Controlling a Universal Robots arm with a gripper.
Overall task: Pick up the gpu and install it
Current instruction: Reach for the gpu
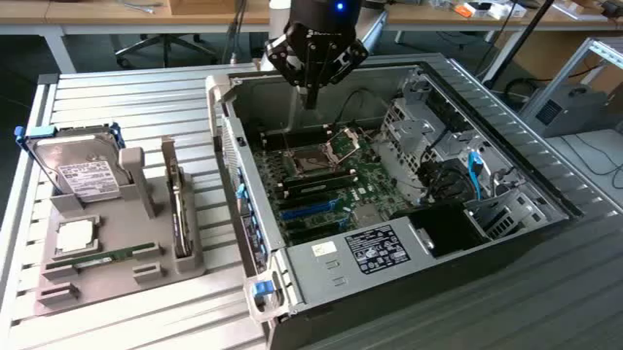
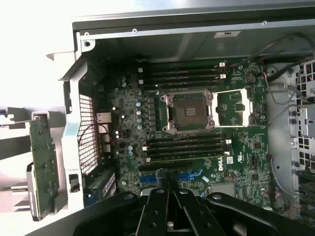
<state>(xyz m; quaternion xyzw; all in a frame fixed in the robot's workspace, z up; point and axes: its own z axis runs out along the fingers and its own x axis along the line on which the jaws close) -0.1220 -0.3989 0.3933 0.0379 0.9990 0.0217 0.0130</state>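
Slatted bench (image 1: 117,91), open case (image 1: 311,270): gripper (image 1: 311,100) pinched shut, empty, over the case; gpu (image 1: 177,197) well apart, seemingly edge-on in grey holder (image 1: 98,281), so an off-centre pinch could tip or jam the thin card.

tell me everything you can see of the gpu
The gpu is a thin flat card standing on its long edge in a slot of the grey holder, on the exterior view's left, beside the open computer case. Its face is a dark board dotted with small parts. Only the holder touches it; the shut gripper hangs over the case, well apart from it.
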